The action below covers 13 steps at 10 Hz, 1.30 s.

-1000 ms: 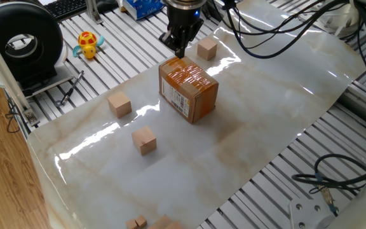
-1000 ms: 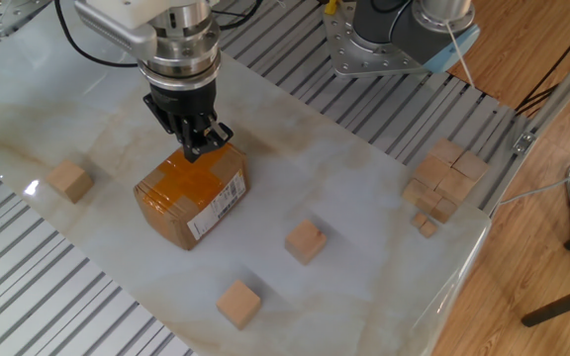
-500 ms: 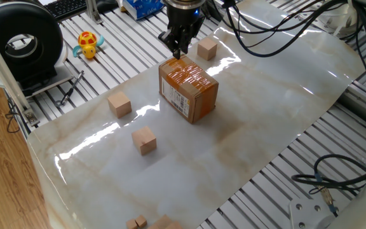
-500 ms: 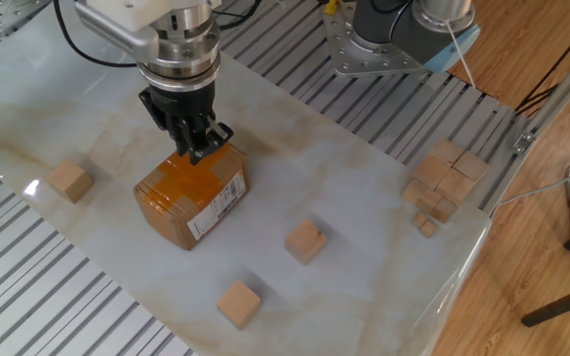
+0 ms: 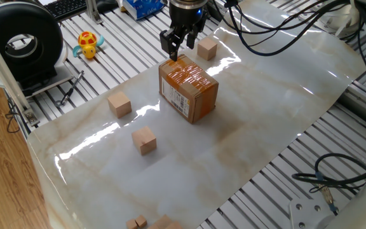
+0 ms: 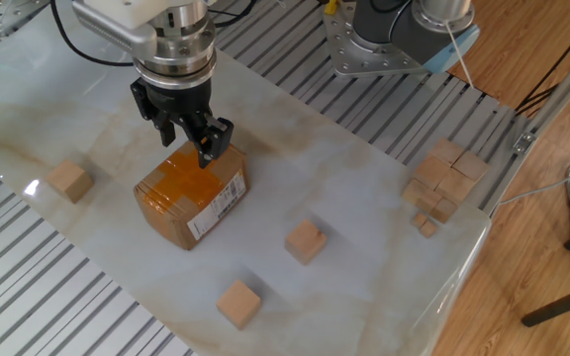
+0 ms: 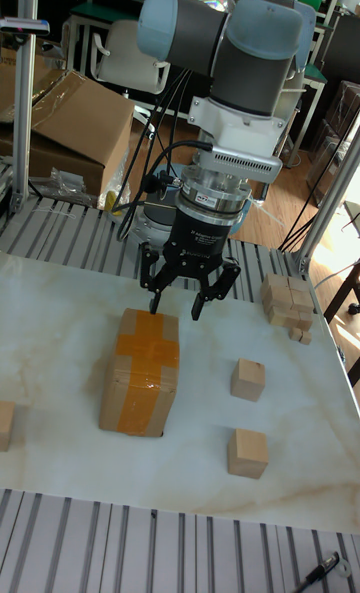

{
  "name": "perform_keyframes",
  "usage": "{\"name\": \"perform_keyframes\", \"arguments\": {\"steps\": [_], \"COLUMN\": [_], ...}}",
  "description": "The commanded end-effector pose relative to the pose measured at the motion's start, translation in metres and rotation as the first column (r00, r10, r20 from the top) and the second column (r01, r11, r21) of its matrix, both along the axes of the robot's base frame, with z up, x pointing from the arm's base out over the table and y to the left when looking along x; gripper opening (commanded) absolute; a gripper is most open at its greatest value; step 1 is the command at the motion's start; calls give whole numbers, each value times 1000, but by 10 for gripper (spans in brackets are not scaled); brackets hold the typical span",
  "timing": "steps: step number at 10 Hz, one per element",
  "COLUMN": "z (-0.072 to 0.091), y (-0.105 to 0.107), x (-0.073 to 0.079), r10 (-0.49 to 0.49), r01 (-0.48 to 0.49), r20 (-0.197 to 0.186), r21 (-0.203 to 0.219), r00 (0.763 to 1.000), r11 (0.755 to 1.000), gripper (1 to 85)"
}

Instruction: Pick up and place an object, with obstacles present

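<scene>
Starting at the left of the other fixed view: one small wooden cube (image 6: 68,181) sits on the table off to the gripper's side, well apart from it. The gripper (image 6: 188,143) hangs straight down over the far top edge of the cardboard box (image 6: 191,198), jaws spread wide, nothing in them, tips well above the tape. Right of the gripper, past the box, lie a second cube (image 6: 306,240) and a third cube (image 6: 238,303). All three look alike, so I can't tell which is the target. My take: lift clear of the box first, travel sideways, then drop straight onto the chosen cube with the fingers square to its faces.
</scene>
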<state>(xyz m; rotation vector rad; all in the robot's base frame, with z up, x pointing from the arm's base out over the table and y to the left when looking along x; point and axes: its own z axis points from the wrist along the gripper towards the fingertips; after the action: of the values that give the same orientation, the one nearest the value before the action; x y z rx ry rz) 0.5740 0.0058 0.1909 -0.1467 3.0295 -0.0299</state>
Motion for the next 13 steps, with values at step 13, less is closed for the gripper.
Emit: {"name": "perform_keyframes", "arguments": {"steps": [13], "z": [-2], "y": [2], "x": [-8], "r10": [19], "r01": [-19], "r20": [-24], "r21": [32], "r00": [1000], "r11": [999], "gripper": [590]}}
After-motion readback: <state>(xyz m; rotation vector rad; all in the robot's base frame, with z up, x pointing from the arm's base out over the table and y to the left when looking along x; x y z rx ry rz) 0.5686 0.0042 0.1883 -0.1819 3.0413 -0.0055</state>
